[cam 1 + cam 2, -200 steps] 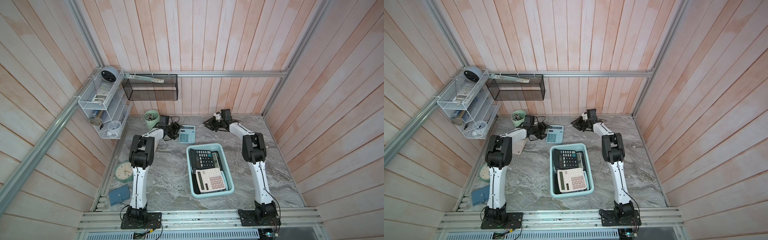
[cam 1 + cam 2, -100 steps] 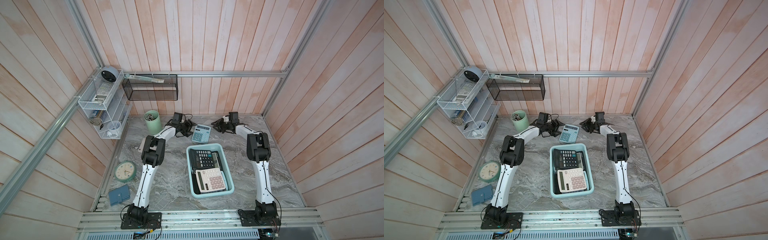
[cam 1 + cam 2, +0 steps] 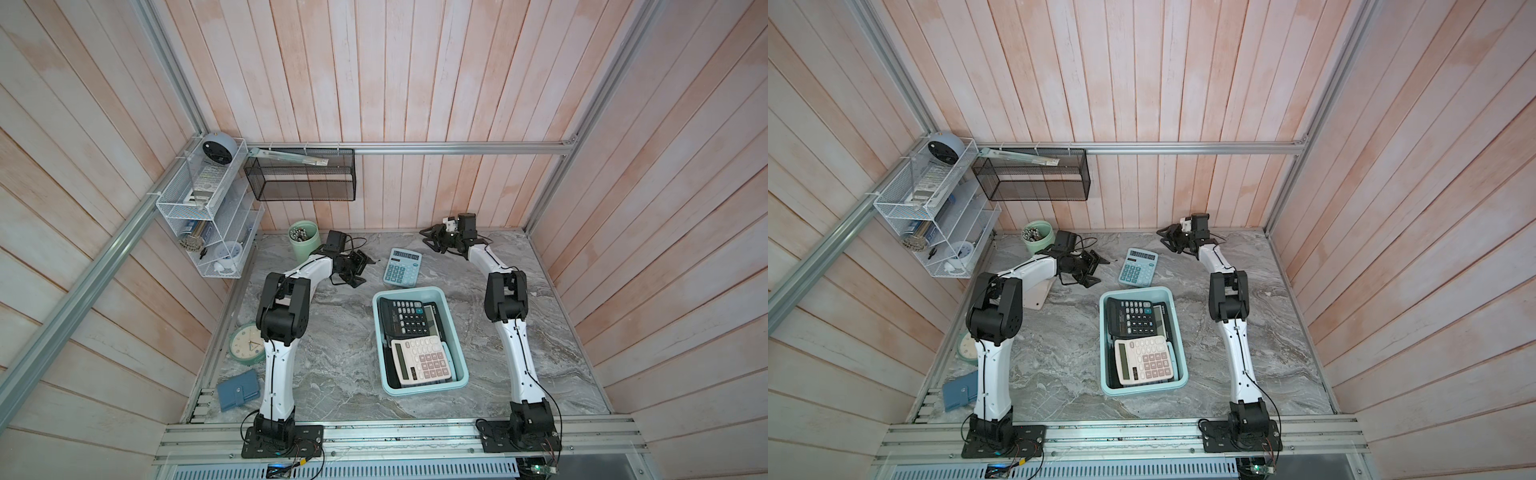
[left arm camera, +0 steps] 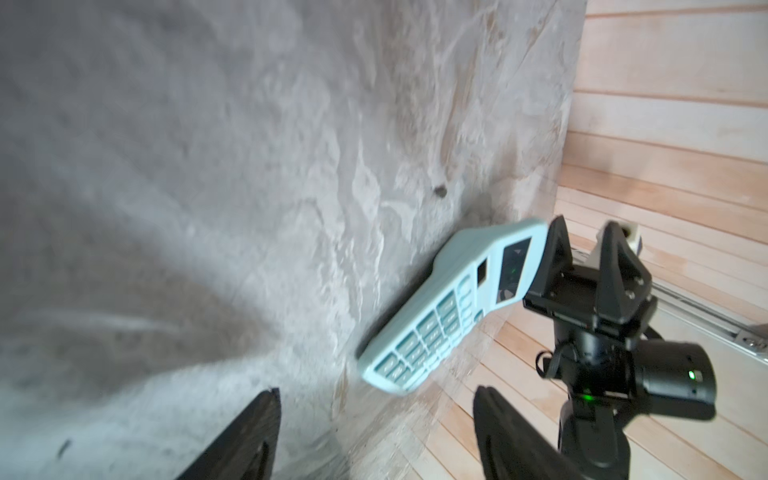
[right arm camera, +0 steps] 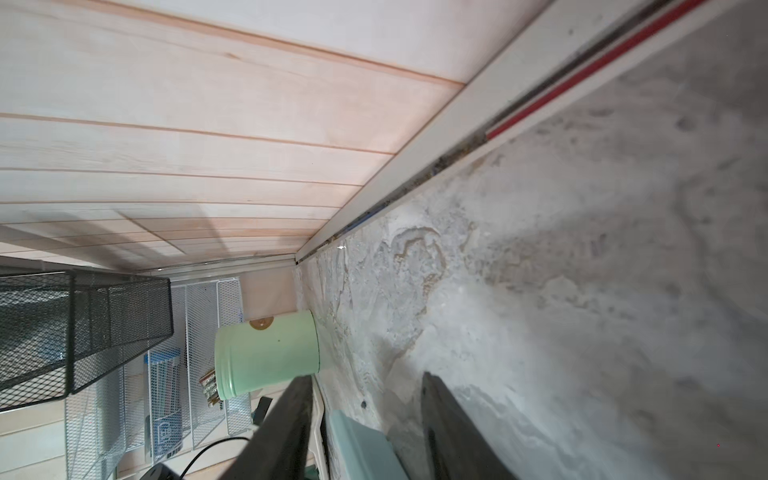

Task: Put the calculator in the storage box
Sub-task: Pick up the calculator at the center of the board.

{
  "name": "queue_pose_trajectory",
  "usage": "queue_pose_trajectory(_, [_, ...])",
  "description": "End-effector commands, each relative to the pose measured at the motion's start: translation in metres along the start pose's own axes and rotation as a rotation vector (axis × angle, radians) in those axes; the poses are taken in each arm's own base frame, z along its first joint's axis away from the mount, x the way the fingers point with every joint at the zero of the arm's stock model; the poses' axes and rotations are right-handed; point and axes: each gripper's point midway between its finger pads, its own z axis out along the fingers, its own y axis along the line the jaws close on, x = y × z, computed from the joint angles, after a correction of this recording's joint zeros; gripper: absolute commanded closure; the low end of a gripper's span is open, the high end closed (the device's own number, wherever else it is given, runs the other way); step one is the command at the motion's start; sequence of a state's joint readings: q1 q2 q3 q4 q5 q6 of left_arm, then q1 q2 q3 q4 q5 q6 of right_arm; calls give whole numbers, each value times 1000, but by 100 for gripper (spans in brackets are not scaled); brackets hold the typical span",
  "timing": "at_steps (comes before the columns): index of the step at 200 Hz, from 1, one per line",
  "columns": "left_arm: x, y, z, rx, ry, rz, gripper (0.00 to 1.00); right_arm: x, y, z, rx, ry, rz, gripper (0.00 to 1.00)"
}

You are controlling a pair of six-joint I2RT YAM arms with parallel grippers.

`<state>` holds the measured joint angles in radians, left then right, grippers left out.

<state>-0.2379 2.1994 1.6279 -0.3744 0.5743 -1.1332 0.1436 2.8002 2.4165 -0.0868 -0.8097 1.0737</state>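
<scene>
The box sits mid-table between the two arms. It holds a black calculator at its far end and a white calculator nearer the front, the white one partly over the black. The calculator, a pale blue one, lies flat and keys up on the table. It is outside the box, just behind the far rim, with its display end toward the back wall.

The left gripper hovers close on the calculator's left side, jaws spread wide with nothing in them. In its wrist view the fingers stand far apart, and the calculator's lower end shows beyond them.

The right gripper is near the back wall, just beside the calculator's display corner. Its jaws are parted and clamp nothing. I can't tell whether a finger touches the case.

A green cup stands in the back left corner behind the left arm. A clock and a blue wallet lie along the table's left edge. A black mesh basket and a white wire rack hang on the walls.
</scene>
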Motion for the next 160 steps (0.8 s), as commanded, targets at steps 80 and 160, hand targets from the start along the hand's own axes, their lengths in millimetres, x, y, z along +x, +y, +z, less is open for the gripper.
queue_pose_trajectory(80, [18,11,-30,-46,-12,91,25,58,8,4,-30,180,22,51])
queue_pose_trajectory(160, [19,21,-39,-68,-24,95,25,134,25,-50,-43,297,-36,53])
